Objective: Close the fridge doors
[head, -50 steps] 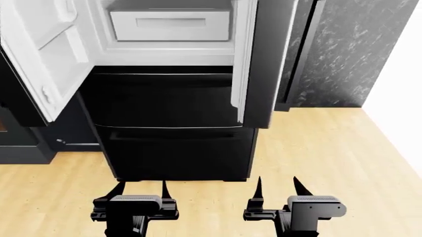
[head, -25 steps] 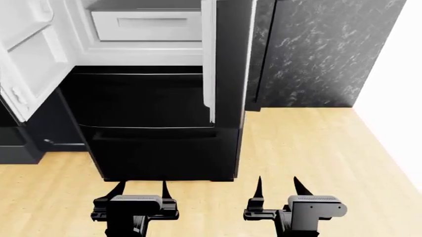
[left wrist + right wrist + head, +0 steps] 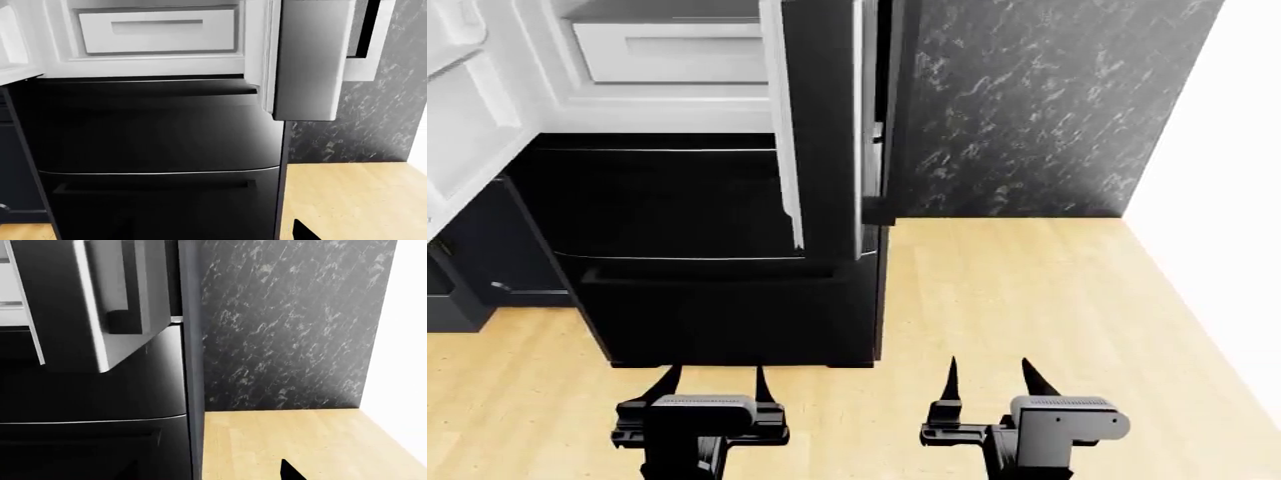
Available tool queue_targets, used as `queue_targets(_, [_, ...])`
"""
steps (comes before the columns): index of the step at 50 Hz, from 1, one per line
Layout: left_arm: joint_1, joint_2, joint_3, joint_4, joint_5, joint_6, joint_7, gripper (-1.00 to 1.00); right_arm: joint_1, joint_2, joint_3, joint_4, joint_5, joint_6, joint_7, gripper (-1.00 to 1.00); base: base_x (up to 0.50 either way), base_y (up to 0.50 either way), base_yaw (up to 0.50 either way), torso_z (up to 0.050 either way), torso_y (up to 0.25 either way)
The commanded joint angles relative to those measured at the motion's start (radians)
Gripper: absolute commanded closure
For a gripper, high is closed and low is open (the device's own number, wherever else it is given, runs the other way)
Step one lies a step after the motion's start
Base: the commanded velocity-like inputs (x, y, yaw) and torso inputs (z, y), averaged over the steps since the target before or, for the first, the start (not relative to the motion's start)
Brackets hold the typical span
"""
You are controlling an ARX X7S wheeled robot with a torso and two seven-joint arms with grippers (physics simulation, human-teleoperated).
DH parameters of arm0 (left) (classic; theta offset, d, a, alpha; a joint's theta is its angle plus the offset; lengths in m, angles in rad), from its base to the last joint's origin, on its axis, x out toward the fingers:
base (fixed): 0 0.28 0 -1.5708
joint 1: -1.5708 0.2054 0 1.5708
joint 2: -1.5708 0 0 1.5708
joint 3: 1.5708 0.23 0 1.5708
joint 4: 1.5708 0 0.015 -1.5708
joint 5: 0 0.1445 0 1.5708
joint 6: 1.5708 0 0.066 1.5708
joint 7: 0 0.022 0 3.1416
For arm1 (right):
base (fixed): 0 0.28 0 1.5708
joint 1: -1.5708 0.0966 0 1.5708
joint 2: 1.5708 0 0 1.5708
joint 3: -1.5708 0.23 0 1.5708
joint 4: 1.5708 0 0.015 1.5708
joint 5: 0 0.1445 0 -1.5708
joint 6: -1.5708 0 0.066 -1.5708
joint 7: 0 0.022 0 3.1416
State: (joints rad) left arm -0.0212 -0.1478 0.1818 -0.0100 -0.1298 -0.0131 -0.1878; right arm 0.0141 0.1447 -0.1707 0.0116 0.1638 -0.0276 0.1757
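The fridge doors (image 3: 814,120) both stand open (white lining showing); left gripper (image 3: 713,383) and right gripper (image 3: 988,378) hover low, jaws parted, empty.

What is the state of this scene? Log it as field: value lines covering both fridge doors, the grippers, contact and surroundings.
left fridge door: swung wide open, white lining showing
right fridge door: open, standing out from the fridge, seen edge-on in the head view
fridge interior: white drawer visible
freezer drawers: shut
left gripper: open, empty, low over the wood floor
right gripper: open, empty
contact with doors: none
right of fridge: dark marbled wall
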Motion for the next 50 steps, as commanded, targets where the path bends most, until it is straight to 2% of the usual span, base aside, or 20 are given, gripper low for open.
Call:
queue_targets(1, [0.0, -0.007, 0.008, 0.003, -0.005, -0.003, -0.01, -1.0, 0.0, 0.006, -0.008, -0.003, 0.006, 0.0, 0.009, -1.0, 0.0, -0.26, 0.0, 0.0, 0.0])
queue_targets(50, [-0.006, -0.029, 0.037, -0.001, -0.025, 0.005, -0.036, -1.0, 0.009, 0.03, -0.035, 0.016, 0.032, -0.021, 0.033, -1.0, 0.0, -0.26, 0.0, 0.0, 0.0])
